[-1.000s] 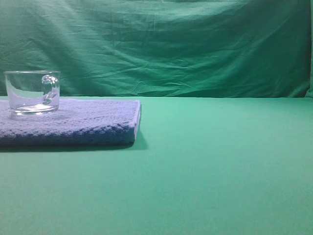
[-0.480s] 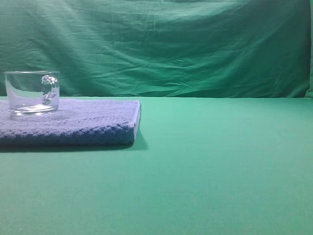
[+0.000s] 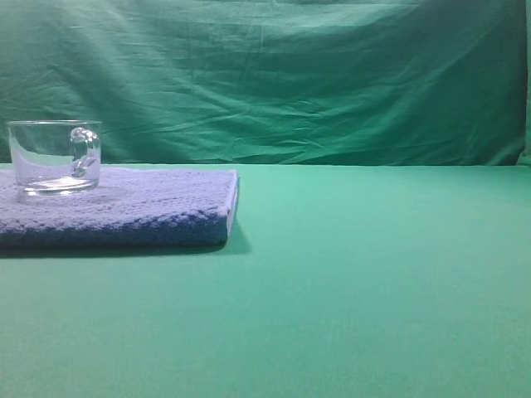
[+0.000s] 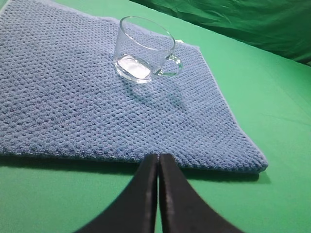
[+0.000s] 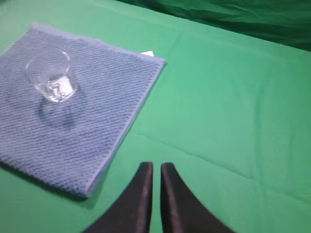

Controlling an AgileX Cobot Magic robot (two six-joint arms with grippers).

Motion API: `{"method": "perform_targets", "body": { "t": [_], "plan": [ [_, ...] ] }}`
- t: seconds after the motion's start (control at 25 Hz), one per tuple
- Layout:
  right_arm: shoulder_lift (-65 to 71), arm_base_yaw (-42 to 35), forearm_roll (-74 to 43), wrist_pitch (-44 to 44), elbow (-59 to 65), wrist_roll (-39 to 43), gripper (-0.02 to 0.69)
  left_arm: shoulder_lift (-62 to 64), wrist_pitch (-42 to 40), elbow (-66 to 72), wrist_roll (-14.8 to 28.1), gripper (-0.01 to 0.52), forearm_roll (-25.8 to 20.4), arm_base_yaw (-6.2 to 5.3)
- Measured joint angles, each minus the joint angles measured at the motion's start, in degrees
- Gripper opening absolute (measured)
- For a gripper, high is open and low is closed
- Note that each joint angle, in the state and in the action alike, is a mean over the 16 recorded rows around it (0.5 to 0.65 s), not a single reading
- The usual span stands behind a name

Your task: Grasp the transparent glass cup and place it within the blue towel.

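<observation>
Glass cup [image 4: 144, 50] upright on towel [image 4: 73, 107], well ahead of left claw [image 4: 158, 158]; both claws [image 5: 156, 167] closed, holding nothing.

A cup [image 3: 55, 157] stands upright on a towel [image 3: 149, 211] at the bench's [image 3: 373, 282] left edge, the only raised obstacles. Bare green surface lies right of the towel and in front of it.
</observation>
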Motion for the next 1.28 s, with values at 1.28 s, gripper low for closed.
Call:
{"method": "perform_targets", "body": {
  "t": [1.28],
  "plan": [
    [-53.71, -24.81, -0.81, -18.33, 52.1, -1.53, 0.05, 0.0, 0.0, 0.0, 0.0, 0.0, 0.0, 0.0]
  ]
}}
